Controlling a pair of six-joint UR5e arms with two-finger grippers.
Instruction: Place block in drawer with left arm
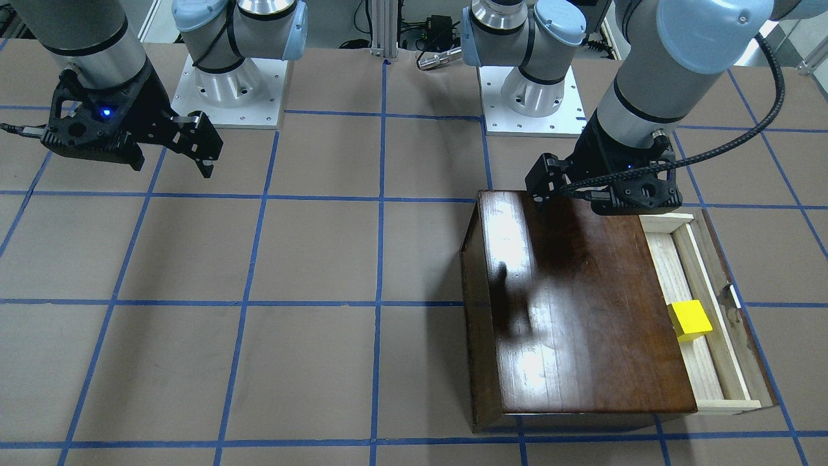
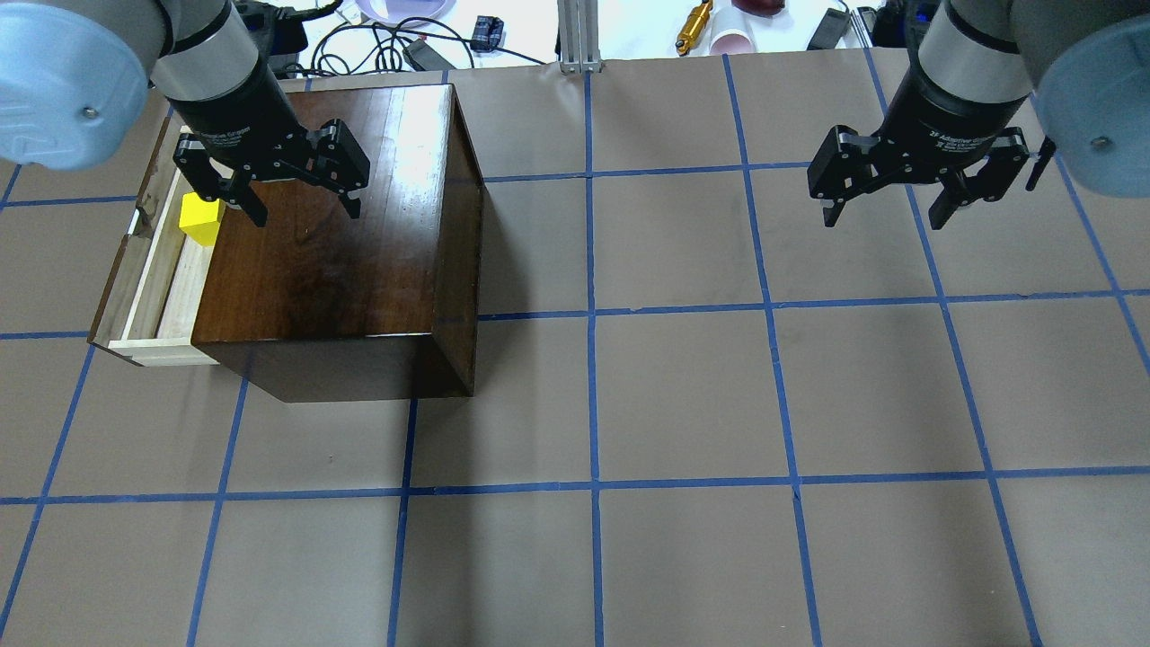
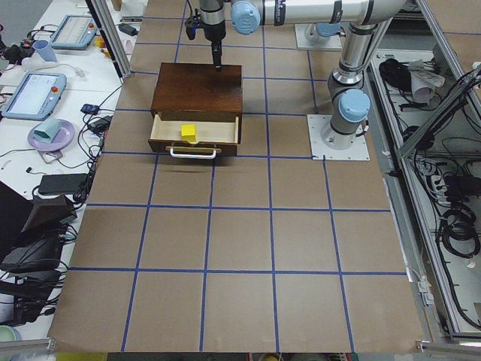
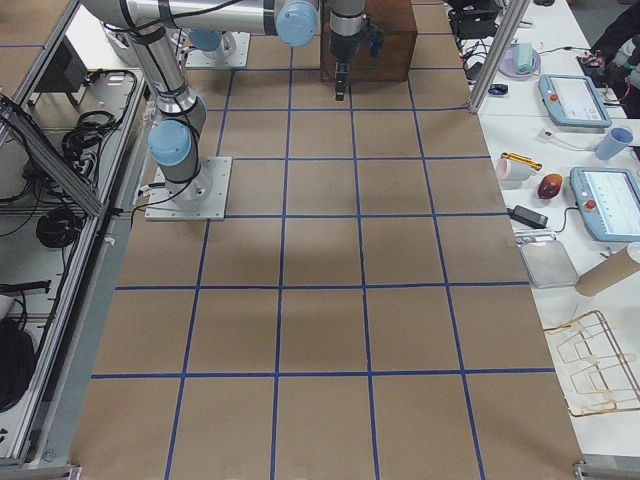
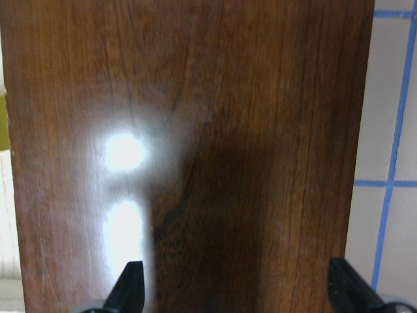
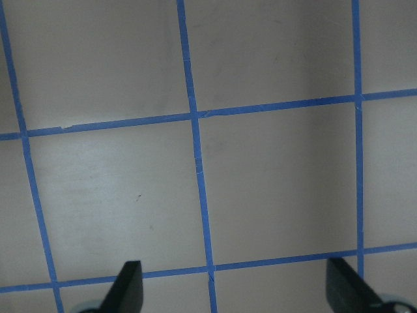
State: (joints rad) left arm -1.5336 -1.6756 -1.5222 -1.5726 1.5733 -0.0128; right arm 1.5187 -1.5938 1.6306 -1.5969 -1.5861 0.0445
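Overhead exterior shows the block (image 2: 201, 220) resting in the drawer (image 2: 169, 289). Your left gripper (image 2: 305, 214) hangs wide open and empty, so lift it straight up.

The table (image 2: 683, 395) is brown, gridded with blue tape (image 2: 593, 485); a dark wooden box (image 2: 341, 270) sits toward the robot's left, its drawer (image 2: 166, 288) open; white base plates (image 1: 259, 110) lie at the robot's edge.
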